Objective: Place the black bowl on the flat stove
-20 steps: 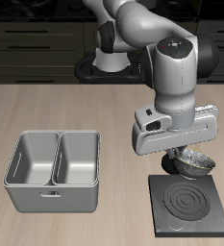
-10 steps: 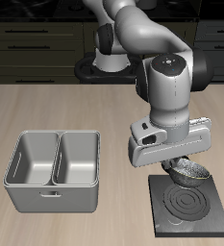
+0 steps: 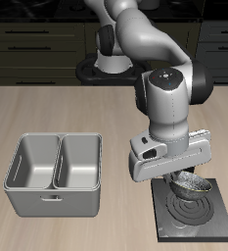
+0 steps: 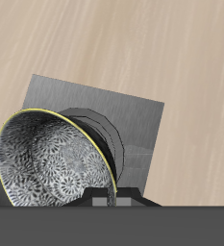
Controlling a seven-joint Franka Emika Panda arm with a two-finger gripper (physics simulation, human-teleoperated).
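Note:
The black bowl, dark with a silvery speckled inside, hangs tilted from my gripper, which is shut on its rim. It is held just above the back part of the flat stove, a dark grey slab with pale rings near the table's front edge. In the wrist view the bowl fills the area close to the fingers, with the stove right under it. Whether the bowl touches the stove I cannot tell.
A grey two-compartment metal tray stands on the wooden table beside the stove, near the front edge. The robot's base and a dark cabinet front are at the back.
The gripper has carried the bowl toward the table's front edge and lower, from behind the stove's back edge to over the stove's rings.

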